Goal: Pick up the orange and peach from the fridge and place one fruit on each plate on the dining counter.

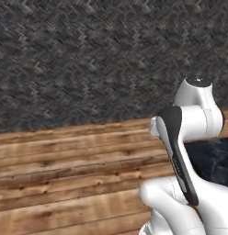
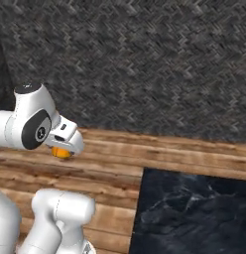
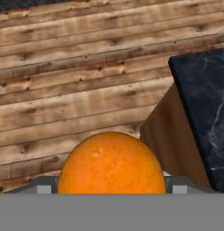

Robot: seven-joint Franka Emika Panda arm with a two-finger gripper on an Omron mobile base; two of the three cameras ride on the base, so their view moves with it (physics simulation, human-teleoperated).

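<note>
- The gripper (image 3: 112, 187) is clenched on the orange (image 3: 112, 163); in the hand view the round fruit bulges up between the two grey finger pads (image 3: 44, 186), one pressed on each side
- In the right base view the same orange (image 2: 61, 152) peeks out as a small bright patch under the white hand (image 2: 65, 136), held up in the air above the wooden floor (image 2: 110, 163)
- The arm (image 1: 189, 137) is folded close to the base, its dark-striped forearm sloping down at the right of the left base view, with a rounded joint cap on top
- Below the held fruit, the hand view shows floor planks (image 3: 77, 90) running across, brown with knots and darker seams
- To the right of the fruit stands the dining counter (image 3: 204, 103), a black stone top with faint grey veins, over a plain brown side panel (image 3: 165, 131)
- In the right base view the same black top (image 2: 189, 213) fills the lower right corner, its far left corner meeting the planks
- A sliver of the dark top (image 1: 212, 160) also shows behind the arm in the left base view
- Farthest off, a dark grey wall with a woven herringbone pattern (image 1: 88, 59) rises behind the floor
</note>
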